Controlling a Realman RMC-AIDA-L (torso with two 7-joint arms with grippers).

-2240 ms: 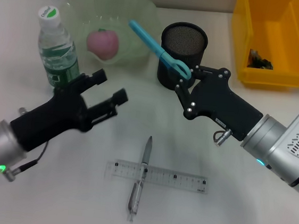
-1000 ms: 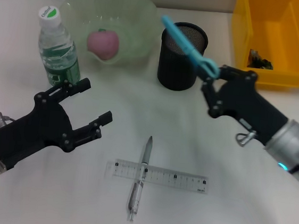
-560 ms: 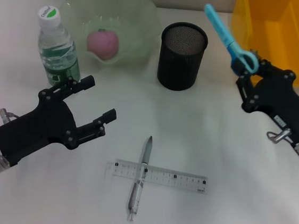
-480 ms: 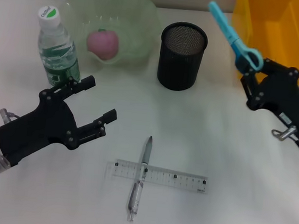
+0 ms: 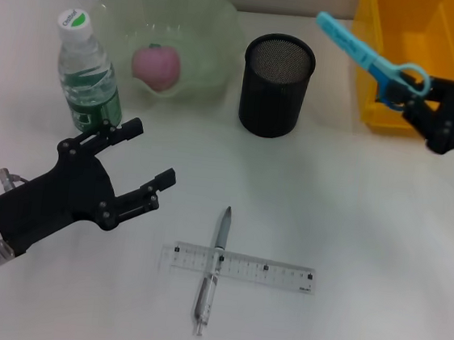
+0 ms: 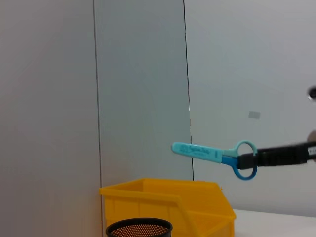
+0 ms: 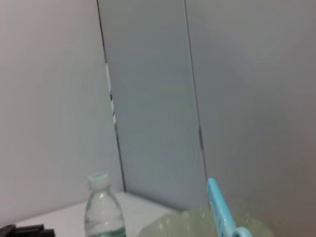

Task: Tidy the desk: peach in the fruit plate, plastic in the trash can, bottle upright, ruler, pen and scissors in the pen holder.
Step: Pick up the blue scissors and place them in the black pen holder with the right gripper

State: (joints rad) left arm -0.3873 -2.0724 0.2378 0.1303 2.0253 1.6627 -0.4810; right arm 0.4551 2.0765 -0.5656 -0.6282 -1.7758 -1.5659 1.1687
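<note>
Blue scissors [image 5: 367, 56] held by the handle in right pincer [image 5: 429, 98], blade tip pointing left, out past the yellow bin's left edge, w/ the black mesh pen holder [image 5: 276, 84] on the desk [image 5: 350, 232] off toward the left arm. Left pincer [image 5: 143, 157] hovers w/ fingers spread wide, holding nothing; upright bottle [image 5: 87, 70] is just behind it, peach [image 5: 157, 65] lies in the green fruit plate [image 5: 218, 23] beyond. Pen [image 5: 215, 270] lies crossed over clear ruler [image 5: 273, 272] on the desk, nearer the robot than the left pincer's tips and toward the right arm.
</note>
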